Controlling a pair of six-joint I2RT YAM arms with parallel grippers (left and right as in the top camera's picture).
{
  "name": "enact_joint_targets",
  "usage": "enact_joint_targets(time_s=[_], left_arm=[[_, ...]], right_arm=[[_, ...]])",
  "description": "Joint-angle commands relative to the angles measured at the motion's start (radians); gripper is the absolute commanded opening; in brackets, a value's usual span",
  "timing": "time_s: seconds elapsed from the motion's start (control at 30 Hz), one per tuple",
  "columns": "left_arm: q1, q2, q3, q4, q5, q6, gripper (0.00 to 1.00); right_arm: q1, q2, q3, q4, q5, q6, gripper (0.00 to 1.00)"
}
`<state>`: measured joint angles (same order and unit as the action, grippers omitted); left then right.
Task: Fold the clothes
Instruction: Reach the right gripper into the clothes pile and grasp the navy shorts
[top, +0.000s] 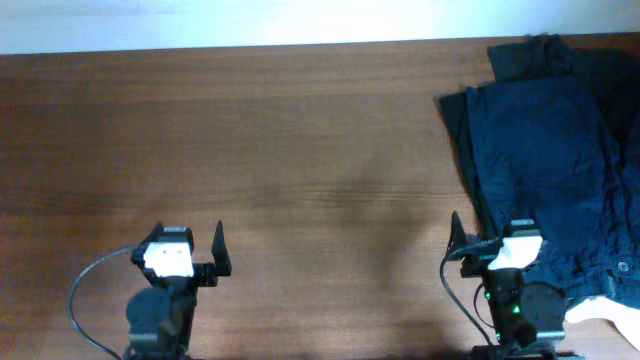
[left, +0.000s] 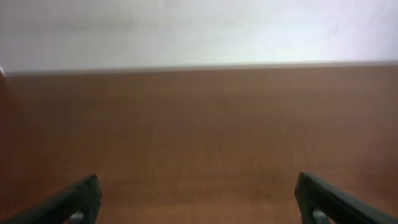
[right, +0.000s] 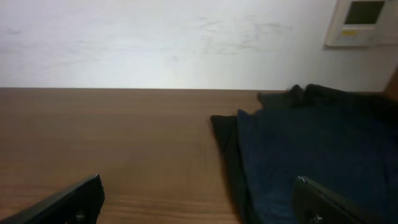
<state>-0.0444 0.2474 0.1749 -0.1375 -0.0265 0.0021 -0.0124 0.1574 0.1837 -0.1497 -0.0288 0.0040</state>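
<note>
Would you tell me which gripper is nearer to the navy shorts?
Right. The right gripper sits at the edge of the navy shorts; the left gripper is far off across the table.

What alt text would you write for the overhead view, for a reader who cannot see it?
Navy shorts lie on top of black garments at the right edge of a wooden table. At the near edge, the left tool and right tool are open and empty.
</note>
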Motion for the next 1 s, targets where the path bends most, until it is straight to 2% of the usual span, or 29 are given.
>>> enact_joint_targets(time_s=[0.0, 0.17, 0.23, 0.37, 0.43, 0.47, 0.53, 0.57, 0.77, 0.97], left_arm=[[0.006, 0.235, 0.18, -0.034, 0.003, -0.01, 0.99], [0.006, 0.5, 0.379, -0.117, 0.005, -0.01, 0.99], [0.006, 0.606, 0.475, -0.192, 0.005, -0.01, 0.99], [0.006, 0.718, 0.568, -0.277, 0.008, -0.01, 0.99], [0.006, 0.75, 0.577, -0.284, 0.021, -0.01, 0.99], [0.006, 0.759, 0.577, -0.283, 0.023, -0.01, 0.99], [0.006, 0.777, 0.577, -0.281, 0.022, -0.01, 0.99], [0.006, 0.782, 0.577, -0.279, 0.023, -0.01, 0.99], [0.006, 0.786, 0.577, -0.275, 0.023, -0.01, 0.99], [0.006, 0.786, 0.577, -0.275, 0.023, -0.01, 0.99]], right_arm=[[0.003, 0.19, 0.125, 0.003, 0.068, 0.001, 0.99], [0.003, 0.636, 0.35, -0.037, 0.071, -0.004, 0.99], [-0.03, 0.905, 0.55, -0.2, 0.066, -0.066, 0.99], [-0.071, 1.165, 0.82, -0.396, 0.069, -0.071, 0.99], [-0.103, 1.234, 0.856, -0.301, 0.093, -0.071, 1.0], [-0.122, 1.259, 0.856, -0.251, 0.115, -0.069, 0.91], [-0.181, 1.372, 0.856, -0.088, 0.127, -0.048, 0.86], [-0.19, 1.41, 0.856, -0.048, 0.128, -0.048, 0.8], [-0.196, 1.717, 0.856, 0.169, 0.13, -0.051, 0.79], [-0.196, 1.771, 0.856, 0.199, 0.066, -0.048, 0.79]])
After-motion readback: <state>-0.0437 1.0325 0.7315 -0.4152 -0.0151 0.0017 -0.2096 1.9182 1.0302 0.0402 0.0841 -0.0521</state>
